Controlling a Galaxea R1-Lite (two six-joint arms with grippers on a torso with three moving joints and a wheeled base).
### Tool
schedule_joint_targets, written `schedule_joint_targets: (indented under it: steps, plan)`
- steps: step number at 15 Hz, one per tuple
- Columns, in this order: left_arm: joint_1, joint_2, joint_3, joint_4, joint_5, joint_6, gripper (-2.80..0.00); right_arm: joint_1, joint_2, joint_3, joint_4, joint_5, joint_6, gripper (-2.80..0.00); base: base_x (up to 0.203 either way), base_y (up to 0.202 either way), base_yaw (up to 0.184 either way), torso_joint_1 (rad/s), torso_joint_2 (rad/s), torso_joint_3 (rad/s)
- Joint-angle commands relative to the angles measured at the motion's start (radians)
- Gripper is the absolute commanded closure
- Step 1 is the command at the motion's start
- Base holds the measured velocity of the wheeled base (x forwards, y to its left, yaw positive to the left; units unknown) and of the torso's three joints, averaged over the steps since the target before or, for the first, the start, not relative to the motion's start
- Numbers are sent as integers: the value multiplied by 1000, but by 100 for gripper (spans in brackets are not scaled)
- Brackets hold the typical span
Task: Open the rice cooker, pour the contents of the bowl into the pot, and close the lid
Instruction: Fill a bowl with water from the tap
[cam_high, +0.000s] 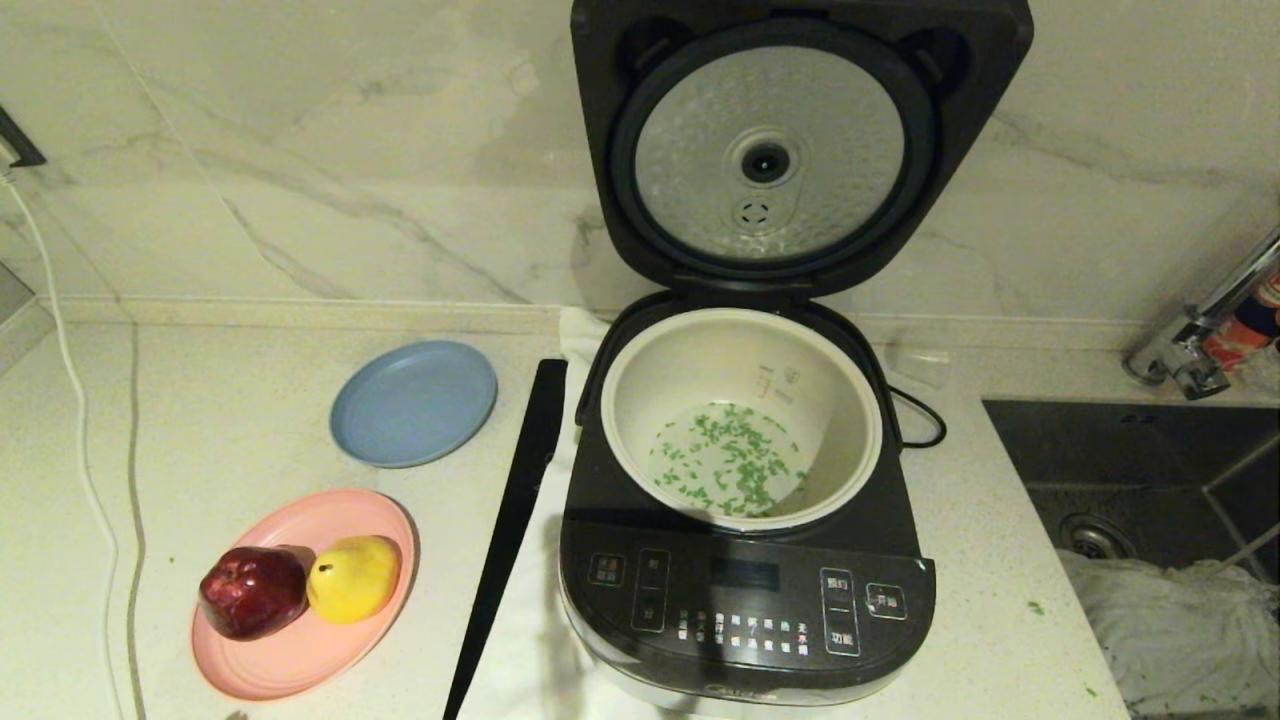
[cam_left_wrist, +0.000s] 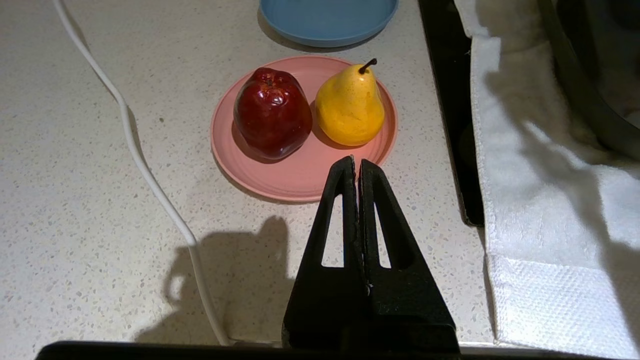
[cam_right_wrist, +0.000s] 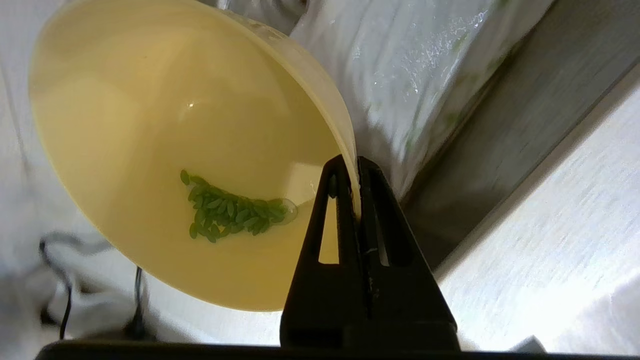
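Note:
The dark grey rice cooker (cam_high: 745, 590) stands in the middle of the counter with its lid (cam_high: 790, 140) swung up, silver underside facing me. Green bits, the contents (cam_high: 735, 462), lie scattered on the bottom of the cream pot (cam_high: 640, 400). In the right wrist view my right gripper (cam_right_wrist: 356, 167) is shut on the rim of the yellow bowl (cam_right_wrist: 150, 125), which is tilted, with a small clump of green bits (cam_right_wrist: 230, 212) still stuck inside. Neither arm appears in the head view. My left gripper (cam_left_wrist: 356, 165) is shut and empty above the counter near the pink plate (cam_left_wrist: 300, 175).
On the pink plate (cam_high: 300, 650) are a red apple (cam_high: 252, 590) and a yellow pear (cam_high: 352, 577). A blue plate (cam_high: 413, 402) lies behind it. A black strip (cam_high: 510, 530) and white cloth flank the cooker's left. A sink (cam_high: 1150, 470) with a cloth (cam_high: 1170, 620) is on the right.

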Motion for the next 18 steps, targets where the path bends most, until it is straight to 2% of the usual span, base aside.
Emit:
schedule_joint_targets:
  steps: [1,6,11,16,18]
  plan:
    - [0,1,0,1,0,0,0,-30,56,2,-73,1,8,0,0,0,0,0,0,0]
    - [0,1,0,1,0,0,0,-37,102,-11,-161,0,15,0,0,0,0,0,0,0]
    - [0,1,0,1,0,0,0,-36,208,-145,-158,-4,79,0,0,0,0,0,0,0]
    - [0,1,0,1,0,0,0,-6,271,-211,-155,-2,85,0,0,0,0,0,0,0]
    - [0,1,0,1,0,0,0,12,296,-244,-158,-4,113,0,0,0,0,0,0,0]
